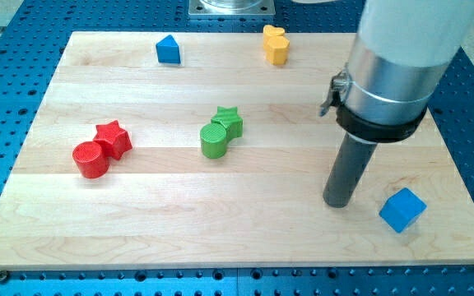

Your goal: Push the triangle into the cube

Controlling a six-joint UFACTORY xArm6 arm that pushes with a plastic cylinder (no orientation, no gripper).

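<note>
I am holding my tip (338, 202) down on the wooden board (179, 222) toward the view's lower right. There is no hand to spread or pinch on this rig; the arm is ending in a plain dark rod, so nothing is being gripped. The blue cube (402, 210) is sitting just to the view's right of my tip, near it but with a strip of bare wood showing between them.

The blue triangle (168, 50) is lying far off, near the view's top edge and left of centre, well apart from both my tip and the blue cube. Its shape is looking more like a little house from this angle, so I am calling it a triangle with some caution.

A yellow block (276, 44), possibly heart-shaped, is resting near the view's top, right of the blue triangle. At the middle of the board a green star (229, 121) is touching a green cylinder (213, 141) just below and left of it. Over at the view's left, a red star (113, 138) is pressing against a red cylinder (91, 159).
</note>
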